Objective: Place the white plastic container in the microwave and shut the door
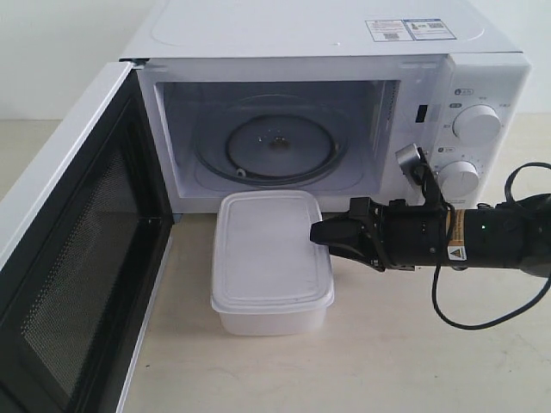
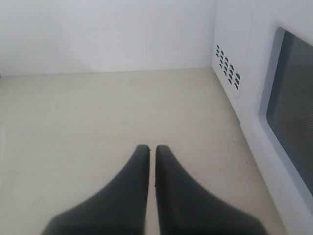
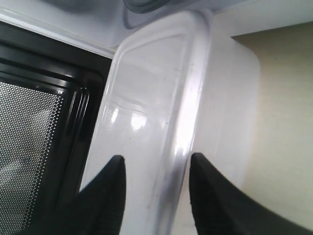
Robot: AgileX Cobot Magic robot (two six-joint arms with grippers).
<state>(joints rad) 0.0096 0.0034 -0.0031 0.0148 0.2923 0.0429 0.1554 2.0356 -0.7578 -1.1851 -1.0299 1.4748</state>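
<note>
Currently straddling white plastic container [image 1: 267,258] rim, in front of microwave [image 1: 344,34], with right tool [image 3: 156,164]; pinching or spread, cannot tell. Risking slipping off rim mid-lift.

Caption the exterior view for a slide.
Right tool straddles the rim of the white plastic container before the open microwave.
</note>
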